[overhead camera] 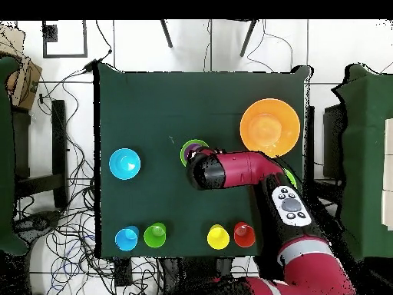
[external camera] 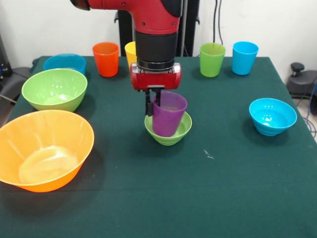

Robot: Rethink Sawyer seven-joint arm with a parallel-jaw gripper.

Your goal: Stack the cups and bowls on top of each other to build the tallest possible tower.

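Nearest the camera, the big orange bowl (external camera: 43,148) sits at the front left edge of the green table (external camera: 208,198). Behind it, centre stage, the small green bowl (external camera: 168,130) holds the purple cup (external camera: 168,114), upright but leaning slightly. The gripper (external camera: 152,104) is right at the cup's rim, dark fingers (external camera: 148,105) straddling the wall, apparently gripping it. Off to the right, the small blue bowl (external camera: 272,116) sits alone. Left, the medium green bowl (external camera: 54,89), with the medium blue bowl (external camera: 64,62) behind it. Along the far edge: orange cup (external camera: 106,58), yellow cup (external camera: 130,52) half hidden by the arm, green cup (external camera: 212,59), light blue cup (external camera: 245,57).
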